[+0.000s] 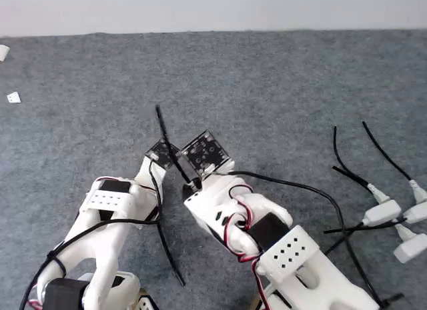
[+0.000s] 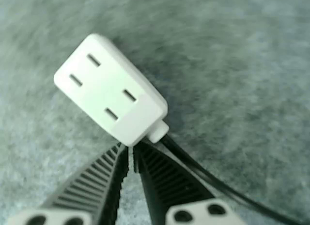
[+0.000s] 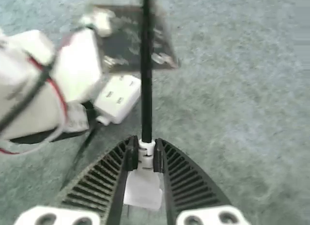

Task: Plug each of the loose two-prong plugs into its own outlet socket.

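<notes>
A white outlet block [image 2: 109,92] with two pairs of slots sits just past my left gripper [image 2: 130,153], which is shut on nothing beside the block's black cord [image 2: 203,174]. My right gripper [image 3: 144,150] is shut on a white two-prong plug [image 3: 143,186]. The plug's black cord [image 3: 145,80] runs straight out between the fingers. From the right wrist view, the outlet block [image 3: 118,99] lies off to one side of the held plug, a short way apart from it. Three white plugs [image 1: 383,211] with black cords sit in white outlet blocks at the far right of the carpet.
Grey carpet [image 1: 267,90] covers the table. The two arms stand close together at the front middle, their wrist camera boards [image 1: 205,153] almost touching. A black cable [image 1: 293,185] runs from the right arm toward the plugs. Small white scraps [image 1: 13,97] lie far left.
</notes>
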You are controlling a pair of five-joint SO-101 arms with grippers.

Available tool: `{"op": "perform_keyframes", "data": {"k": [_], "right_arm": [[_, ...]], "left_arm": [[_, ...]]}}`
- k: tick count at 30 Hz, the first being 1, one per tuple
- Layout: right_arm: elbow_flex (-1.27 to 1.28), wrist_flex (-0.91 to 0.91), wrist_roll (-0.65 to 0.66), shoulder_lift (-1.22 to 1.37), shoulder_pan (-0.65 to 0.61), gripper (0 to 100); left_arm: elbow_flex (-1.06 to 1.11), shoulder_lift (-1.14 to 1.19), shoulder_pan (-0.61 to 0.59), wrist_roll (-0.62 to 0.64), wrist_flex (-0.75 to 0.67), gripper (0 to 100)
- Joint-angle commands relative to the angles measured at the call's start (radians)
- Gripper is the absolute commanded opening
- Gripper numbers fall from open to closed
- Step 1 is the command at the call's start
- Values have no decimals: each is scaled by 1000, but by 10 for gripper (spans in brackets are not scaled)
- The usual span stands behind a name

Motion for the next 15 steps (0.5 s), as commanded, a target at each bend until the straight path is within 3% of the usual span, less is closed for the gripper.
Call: {"op": "perform_keyframes", "data": {"k": [1, 4, 11, 15], "right_arm": [[-15, 4, 11, -27, -35, 8], [-15, 1, 9, -25, -36, 8], [-15, -5, 6, -25, -30, 8], [-15, -5, 5, -25, -27, 8]], "left_arm": [[-4, -15, 25, -28, 12, 13], [-2, -17, 29, -57, 31, 13], [7, -26, 81, -310, 138, 13], [16, -28, 94, -334, 141, 13]]}}
